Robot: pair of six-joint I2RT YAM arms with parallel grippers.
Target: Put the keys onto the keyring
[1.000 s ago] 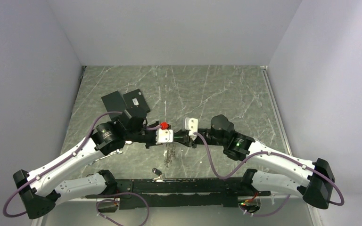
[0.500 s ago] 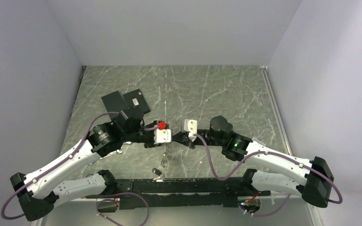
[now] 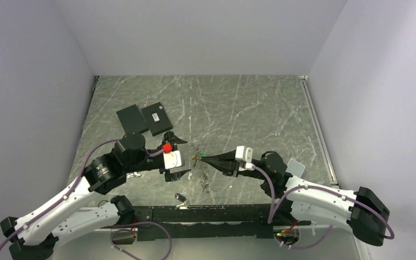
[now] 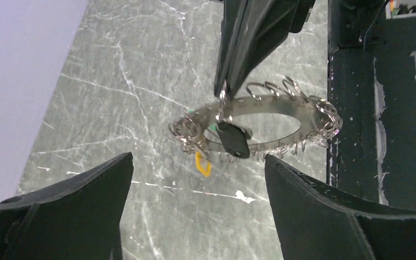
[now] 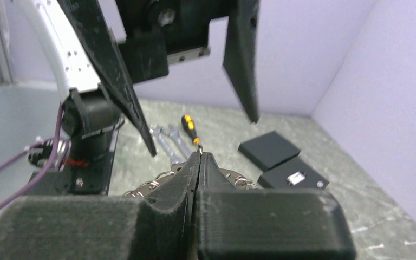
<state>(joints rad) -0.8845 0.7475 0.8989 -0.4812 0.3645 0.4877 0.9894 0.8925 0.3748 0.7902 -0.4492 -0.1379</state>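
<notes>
CHANGE: left gripper (image 3: 179, 157) is being spread wide and drawn back, nothing being held | right gripper (image 3: 203, 157) is being clenched on the keyring (image 4: 265, 101), dangling beneath its tips, ahead of the left fingers (image 4: 76, 211) | black-headed key (image 4: 233, 140) is seemingly being carried on it | MEANING: ring is being handed over rightward; further keys probably still being awaited.

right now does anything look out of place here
One small key lies alone by the black rail at the near edge, apart from the keyring pinched by the right fingers. Nothing looks spilled or damaged.
</notes>
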